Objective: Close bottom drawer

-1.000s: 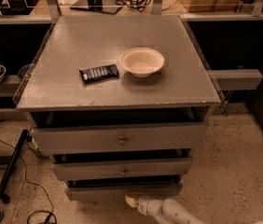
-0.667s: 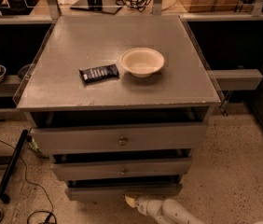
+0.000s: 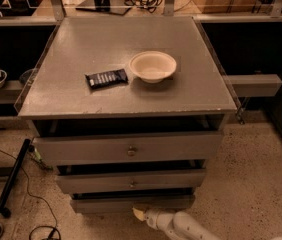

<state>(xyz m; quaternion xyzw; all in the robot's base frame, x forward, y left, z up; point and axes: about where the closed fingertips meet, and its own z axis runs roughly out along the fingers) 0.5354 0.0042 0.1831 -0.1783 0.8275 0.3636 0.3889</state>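
Observation:
The grey cabinet (image 3: pixel 131 79) has three drawers, all pulled out a little. The bottom drawer (image 3: pixel 131 203) is the lowest and looks narrowest, with a plain flat front. The middle drawer (image 3: pixel 131 181) has a small knob and the top drawer (image 3: pixel 128 148) has a brass knob. My gripper (image 3: pixel 139 213) comes in from the lower right on a white arm (image 3: pixel 191 228). Its pale tip sits right at the lower edge of the bottom drawer's front, near the middle.
A cream bowl (image 3: pixel 152 66) and a dark snack bar (image 3: pixel 106 78) lie on the cabinet top. Black cables (image 3: pixel 23 184) and a dark bar lie on the speckled floor at the left. Dark shelving stands behind, with a grey shelf (image 3: pixel 253 84) at the right.

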